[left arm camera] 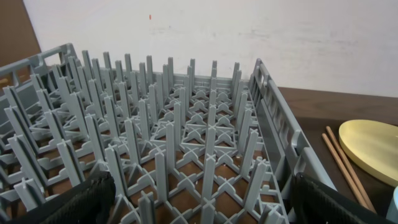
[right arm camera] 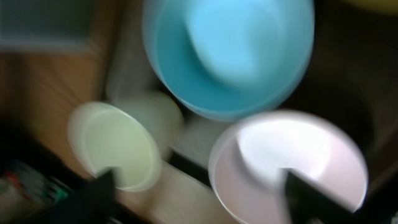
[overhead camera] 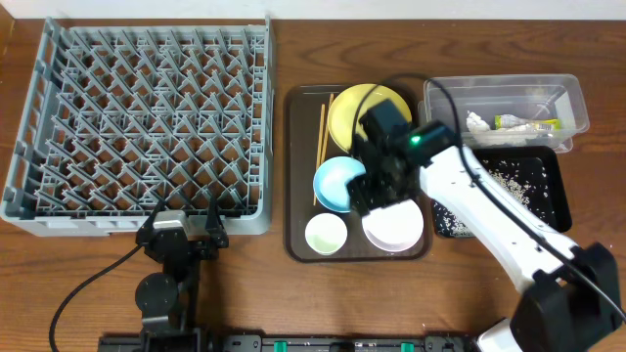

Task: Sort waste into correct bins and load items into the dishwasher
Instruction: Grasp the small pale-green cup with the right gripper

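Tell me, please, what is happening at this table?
Sorting looks done: the wrapper and tissue lie in the clear tub, and the rice scraps are in the black tray. Nothing is in the rack yet. The right gripper hovers open over the blue bowl and white bowl on the brown tray, beside the plate, cup and chopsticks. The left gripper rests open at the rack's front edge, holding nothing.
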